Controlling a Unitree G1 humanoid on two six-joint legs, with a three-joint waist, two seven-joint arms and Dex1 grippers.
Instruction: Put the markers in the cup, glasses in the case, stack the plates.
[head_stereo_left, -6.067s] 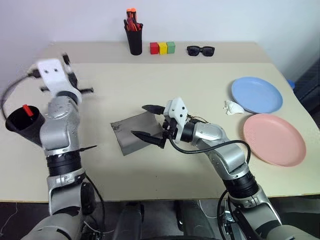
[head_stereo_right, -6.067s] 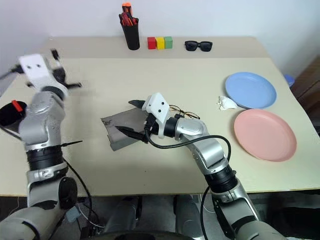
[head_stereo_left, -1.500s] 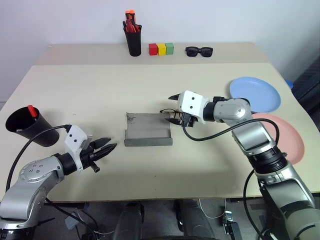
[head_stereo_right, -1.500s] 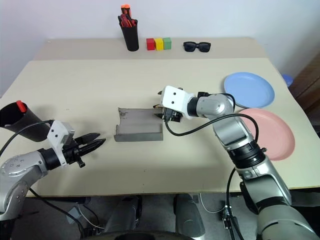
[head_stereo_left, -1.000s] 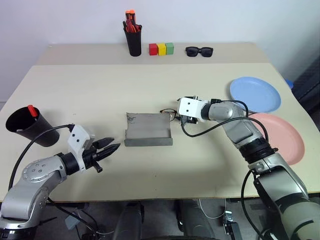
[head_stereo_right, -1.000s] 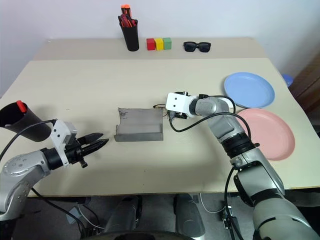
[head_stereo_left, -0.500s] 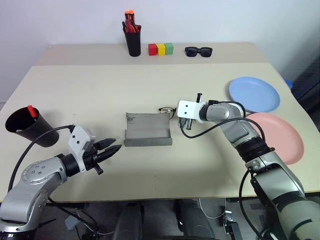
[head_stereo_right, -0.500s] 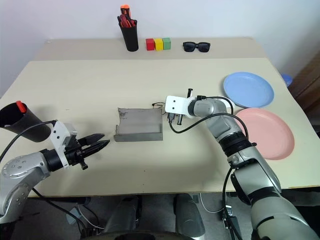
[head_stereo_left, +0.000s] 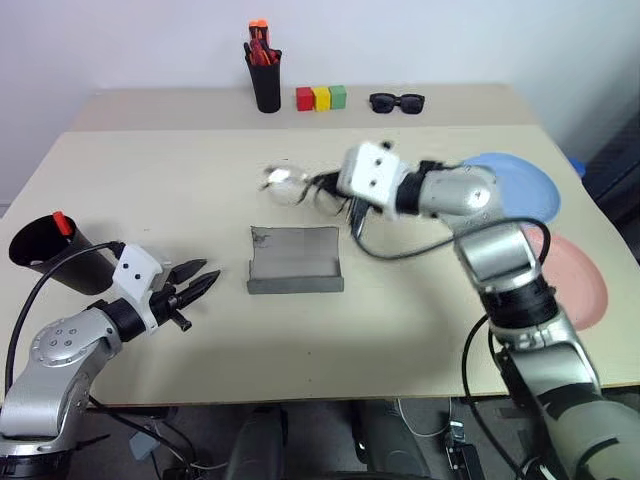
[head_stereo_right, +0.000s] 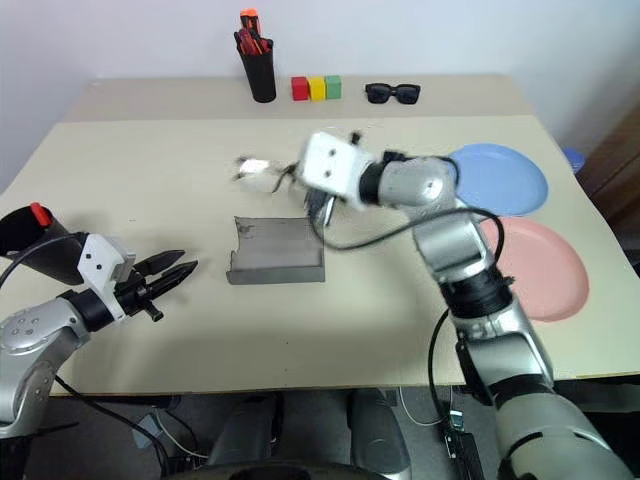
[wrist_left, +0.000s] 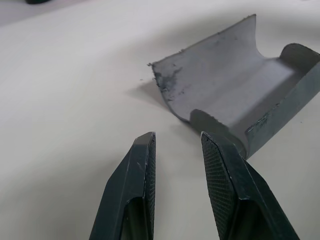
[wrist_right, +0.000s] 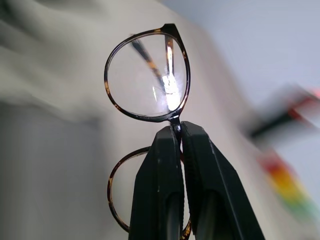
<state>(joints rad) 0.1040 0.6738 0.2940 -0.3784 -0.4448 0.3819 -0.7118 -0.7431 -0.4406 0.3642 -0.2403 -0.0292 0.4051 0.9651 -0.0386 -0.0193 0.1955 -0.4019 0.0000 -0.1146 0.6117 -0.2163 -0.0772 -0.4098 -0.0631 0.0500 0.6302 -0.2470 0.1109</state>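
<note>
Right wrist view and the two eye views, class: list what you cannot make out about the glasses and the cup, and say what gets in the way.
- Glasses, right wrist view: the lower lens is partly covered by the right gripper fingers shut on the bridge.
- Glasses, eye views: motion blur leaves a pale smear, so the frame's shape is unreadable.
- Cup, left eye view: its wall hides everything inside but a red tip, so the marker count is unknown.

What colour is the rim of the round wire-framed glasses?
Dark brown with amber flecks, tortoiseshell-like, on the round wire-framed glasses; best seen in the right wrist view.
</note>
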